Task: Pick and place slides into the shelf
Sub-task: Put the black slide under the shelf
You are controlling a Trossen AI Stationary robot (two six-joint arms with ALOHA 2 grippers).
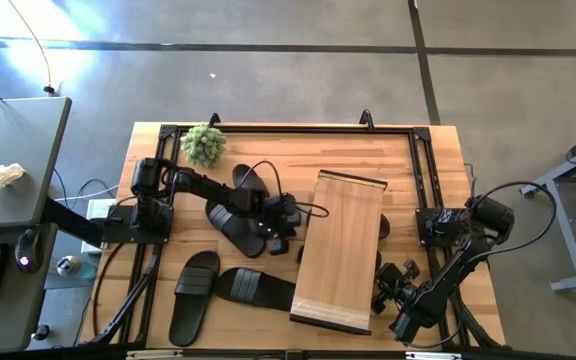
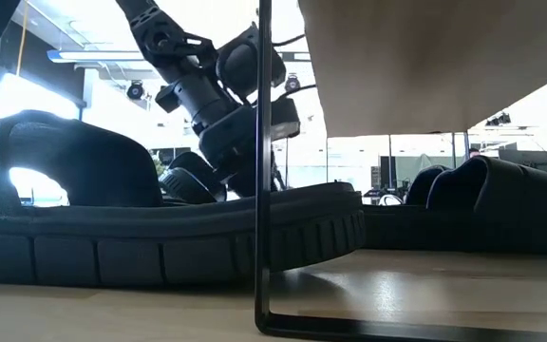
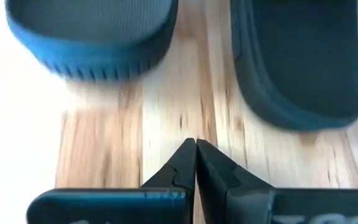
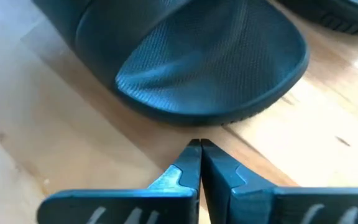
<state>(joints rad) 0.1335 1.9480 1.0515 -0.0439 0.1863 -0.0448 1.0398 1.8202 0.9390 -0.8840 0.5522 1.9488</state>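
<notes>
With both pincers pressed together and empty, you risk shoving a slide [image 1: 240, 232] across the surface [image 1: 278, 160] rather than gripping it. Your left pincer [image 1: 286, 222] sits low at the middle, the slide near it at nine o'clock; the shelf [image 1: 340, 250] is just beside it at three o'clock. Your right pincer [image 4: 199, 149] waits at five o'clock.

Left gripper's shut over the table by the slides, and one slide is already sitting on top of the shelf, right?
Not quite. The left gripper is shut by the slides, but the high view shows the shelf with a bare plank top; no slide sits on it.
</notes>
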